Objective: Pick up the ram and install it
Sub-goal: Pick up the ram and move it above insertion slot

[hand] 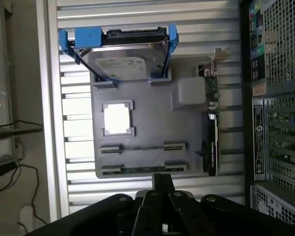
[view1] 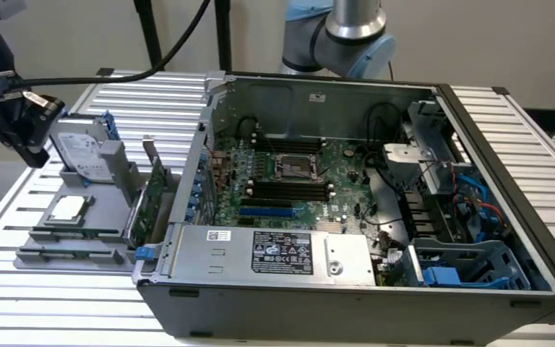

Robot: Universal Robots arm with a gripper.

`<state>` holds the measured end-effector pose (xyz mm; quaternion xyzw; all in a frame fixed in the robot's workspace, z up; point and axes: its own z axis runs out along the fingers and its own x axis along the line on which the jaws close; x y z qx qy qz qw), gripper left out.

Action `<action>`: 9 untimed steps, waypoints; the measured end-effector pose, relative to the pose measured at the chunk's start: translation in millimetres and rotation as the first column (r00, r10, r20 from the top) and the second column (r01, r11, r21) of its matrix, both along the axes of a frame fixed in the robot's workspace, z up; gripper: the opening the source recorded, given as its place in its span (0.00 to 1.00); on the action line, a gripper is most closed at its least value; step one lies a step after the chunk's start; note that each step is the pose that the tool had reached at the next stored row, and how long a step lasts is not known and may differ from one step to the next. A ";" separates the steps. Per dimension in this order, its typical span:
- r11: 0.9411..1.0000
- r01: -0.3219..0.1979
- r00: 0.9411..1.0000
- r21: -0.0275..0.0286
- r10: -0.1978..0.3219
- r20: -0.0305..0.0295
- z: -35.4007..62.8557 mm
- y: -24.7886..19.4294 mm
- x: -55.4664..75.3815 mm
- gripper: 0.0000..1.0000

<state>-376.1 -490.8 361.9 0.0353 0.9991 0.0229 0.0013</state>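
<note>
The ram (hand: 142,169) is a thin dark-green stick. It lies in the grey parts tray (hand: 152,128), in the pair of holders closest to my gripper. My gripper (hand: 162,181) hangs high above that edge of the tray, apart from the ram, its fingertips together and holding nothing. In the exterior view my gripper (view1: 29,134) hovers at the far left, above the tray (view1: 37,254) and beside the hard drive (view1: 83,148). The open computer case (view1: 355,181) stands to the exterior view's right, with black memory slots (view1: 287,189) on its motherboard.
The tray also holds a hard drive in a blue bracket (hand: 125,59), a square silver processor (hand: 117,119) and a green expansion card (hand: 211,128) standing on edge by the case wall. Cables (view1: 171,43) hang behind. The slatted metal table (view1: 56,303) surrounds everything.
</note>
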 end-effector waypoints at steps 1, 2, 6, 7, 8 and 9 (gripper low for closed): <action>1.000 -0.001 1.000 0.000 0.001 0.000 -1.1 -0.1 -0.8 0.00; 1.000 -0.002 1.000 -0.001 0.002 0.000 -2.3 -0.2 -2.0 0.00; 1.000 -0.004 1.000 -0.004 0.004 0.000 -5.6 -0.1 -6.6 0.00; 1.000 -0.004 1.000 -0.004 0.004 0.000 -5.6 -0.1 -6.6 0.00; 1.000 -0.004 1.000 -0.004 0.004 0.000 -5.6 -0.1 -6.6 0.00; 1.000 -0.003 1.000 -0.005 0.003 0.000 -5.5 -0.1 -7.0 0.00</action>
